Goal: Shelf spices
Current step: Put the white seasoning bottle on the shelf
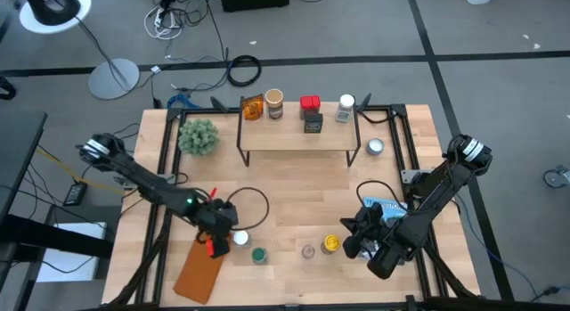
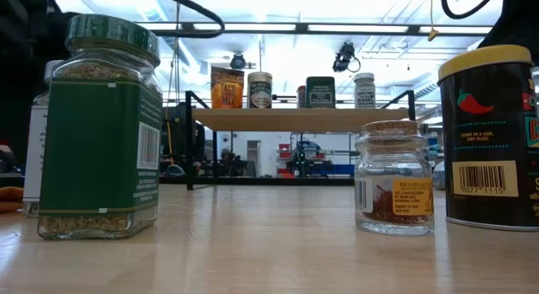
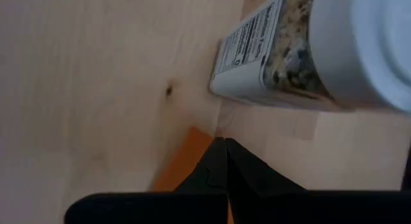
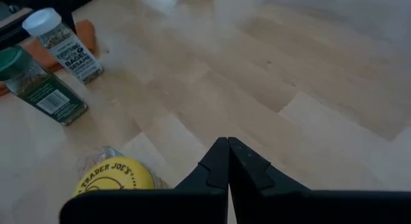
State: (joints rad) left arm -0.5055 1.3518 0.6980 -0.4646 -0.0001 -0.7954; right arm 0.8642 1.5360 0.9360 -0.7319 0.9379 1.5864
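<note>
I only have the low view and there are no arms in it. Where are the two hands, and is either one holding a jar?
Observer: Neither holds anything. The left hand is shut, right beside the white-lidded jar.
Operator: And the right one?
Observer: The right hand is shut too, next to the yellow-lidded jar.
Operator: How many spices are on the shelf?
Observer: Five are on the shelf. A red tin stands behind the black box.

You see five spices on the shelf, the left gripper closed beside the white-lidded jar, and the right gripper closed beside the yellow-lidded jar.
</note>
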